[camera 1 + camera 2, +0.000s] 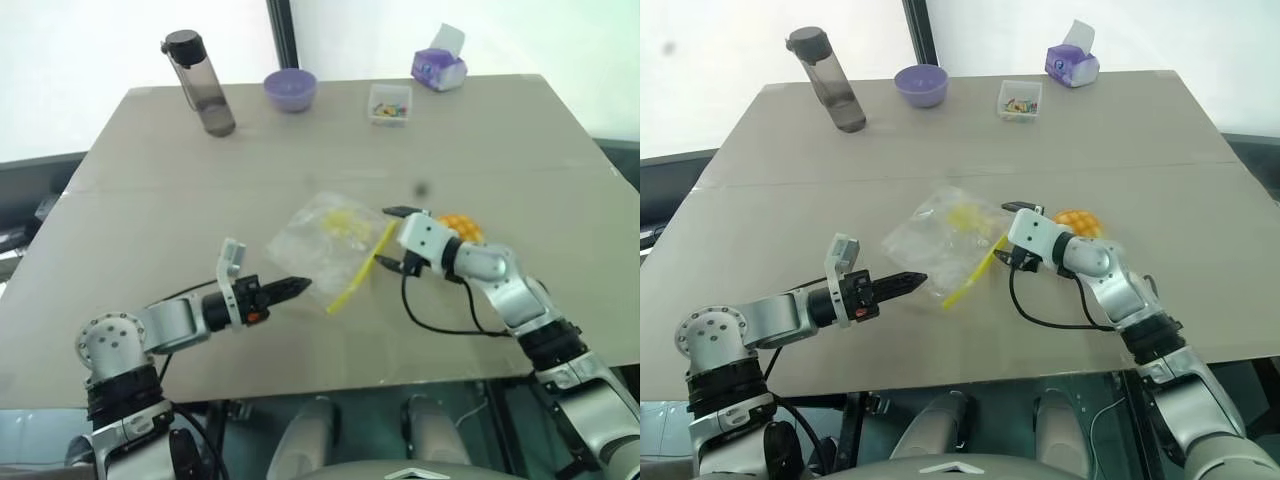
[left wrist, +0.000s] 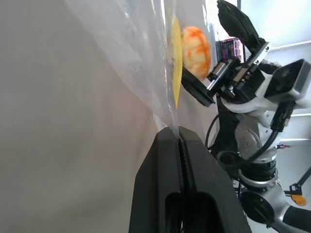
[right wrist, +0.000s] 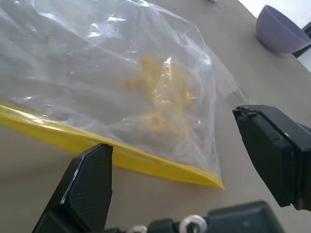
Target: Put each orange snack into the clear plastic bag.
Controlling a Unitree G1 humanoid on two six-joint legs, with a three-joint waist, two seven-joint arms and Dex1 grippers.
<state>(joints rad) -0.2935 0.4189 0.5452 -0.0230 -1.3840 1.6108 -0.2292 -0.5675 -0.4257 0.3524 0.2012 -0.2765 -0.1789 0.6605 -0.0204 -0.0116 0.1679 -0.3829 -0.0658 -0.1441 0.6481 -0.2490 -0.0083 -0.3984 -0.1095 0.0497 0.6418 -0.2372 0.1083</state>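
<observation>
Left eye view gives us the layout: the clear plastic bag [image 1: 330, 235] lies flat mid-table, its yellow strip [image 1: 362, 265] running from about one o'clock to seven o'clock. Our right gripper [image 1: 392, 237] stands wide open and empty just beside that strip, facing it from three o'clock. The orange snack [image 1: 462, 226] sits behind this wrist, at three o'clock from the bag. Our left gripper [image 1: 297, 287], jaws closed, seems to pinch the bag's near corner.
</observation>
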